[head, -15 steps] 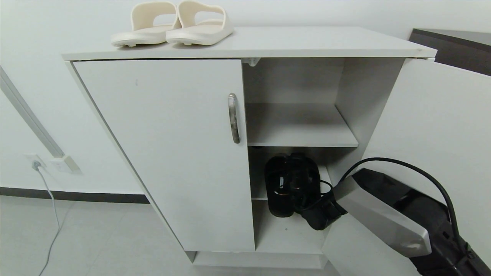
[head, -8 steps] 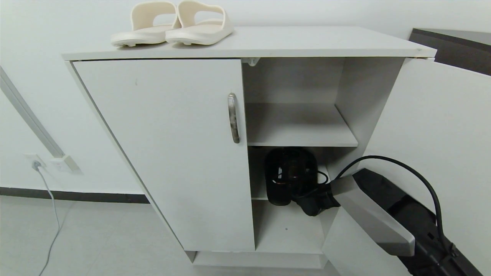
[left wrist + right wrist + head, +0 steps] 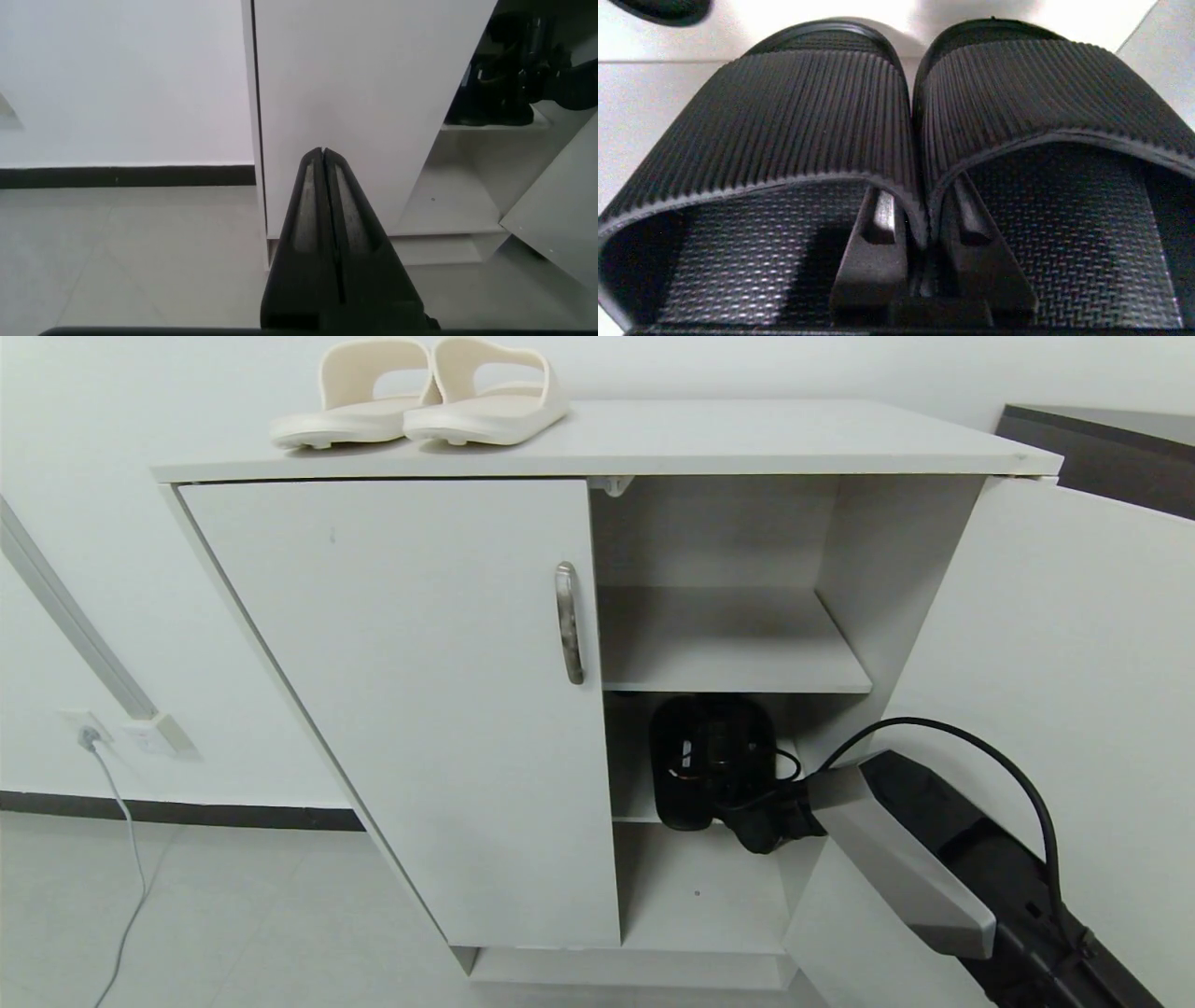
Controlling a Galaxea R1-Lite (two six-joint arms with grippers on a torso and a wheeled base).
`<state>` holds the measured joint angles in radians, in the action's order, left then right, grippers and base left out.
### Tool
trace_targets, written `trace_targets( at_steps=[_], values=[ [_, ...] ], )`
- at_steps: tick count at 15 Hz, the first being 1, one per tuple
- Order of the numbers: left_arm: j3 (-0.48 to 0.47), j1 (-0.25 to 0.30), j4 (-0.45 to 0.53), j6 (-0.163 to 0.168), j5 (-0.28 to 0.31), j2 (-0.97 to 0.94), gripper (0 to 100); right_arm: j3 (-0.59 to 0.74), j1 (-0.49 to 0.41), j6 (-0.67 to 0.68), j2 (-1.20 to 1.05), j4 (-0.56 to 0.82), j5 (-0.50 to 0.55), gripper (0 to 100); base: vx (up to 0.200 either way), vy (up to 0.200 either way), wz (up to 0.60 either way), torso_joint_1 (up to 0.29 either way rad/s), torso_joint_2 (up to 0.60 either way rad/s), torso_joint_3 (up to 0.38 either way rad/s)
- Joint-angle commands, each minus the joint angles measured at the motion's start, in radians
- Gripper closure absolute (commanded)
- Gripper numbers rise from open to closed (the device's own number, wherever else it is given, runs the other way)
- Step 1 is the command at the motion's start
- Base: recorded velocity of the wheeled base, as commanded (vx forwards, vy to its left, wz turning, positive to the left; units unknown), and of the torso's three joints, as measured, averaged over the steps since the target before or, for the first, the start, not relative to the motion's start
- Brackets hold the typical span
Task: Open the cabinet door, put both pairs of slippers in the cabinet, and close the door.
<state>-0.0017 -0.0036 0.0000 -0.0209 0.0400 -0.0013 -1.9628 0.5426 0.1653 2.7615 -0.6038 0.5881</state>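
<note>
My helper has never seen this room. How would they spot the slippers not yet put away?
Find the white cabinet, right door open. On its top, toward the left, a cream pair lies side by side. The black pair is inside, in the right gripper; this one is pale.

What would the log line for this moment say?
right pincer: shut on black slippers, lower shelf | left pincer: shut | cream slippers: cabinet top | right door: open

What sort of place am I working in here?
Likely a home entryway, or a mock-up of one: a white two-door shoe cabinet against a plain wall, cream moulded slippers on top, black ribbed rubber slippers at a lower shelf, pale tiled floor.
</note>
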Motion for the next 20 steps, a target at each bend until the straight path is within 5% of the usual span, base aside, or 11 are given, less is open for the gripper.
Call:
trace_targets(
  at_steps=[1,2,9,20],
  values=[
    [0.0,-0.001,0.0,-0.001,0.0,0.001,100,-0.001,0.0,0.0,0.001,-0.001,-0.001,100,0.0,0.0,0.0,0.0,0.0,0.0],
    [0.0,0.001,0.0,-0.001,0.0,0.001,100,-0.001,0.0,0.0,0.006,-0.001,-0.001,0,0.0,0.0,0.0,0.0,0.0,0.0],
    [0.0,-0.001,0.0,-0.001,0.0,0.001,100,0.165,0.008,0.0,-0.062,-0.096,0.001,0,0.0,0.0,0.0,0.0,0.0,0.0],
    [0.0,-0.001,0.0,0.001,0.001,0.001,100,1.001,0.134,0.002,-0.502,-0.513,0.013,0,0.0,0.0,0.0,0.0,0.0,0.0]
  ],
)
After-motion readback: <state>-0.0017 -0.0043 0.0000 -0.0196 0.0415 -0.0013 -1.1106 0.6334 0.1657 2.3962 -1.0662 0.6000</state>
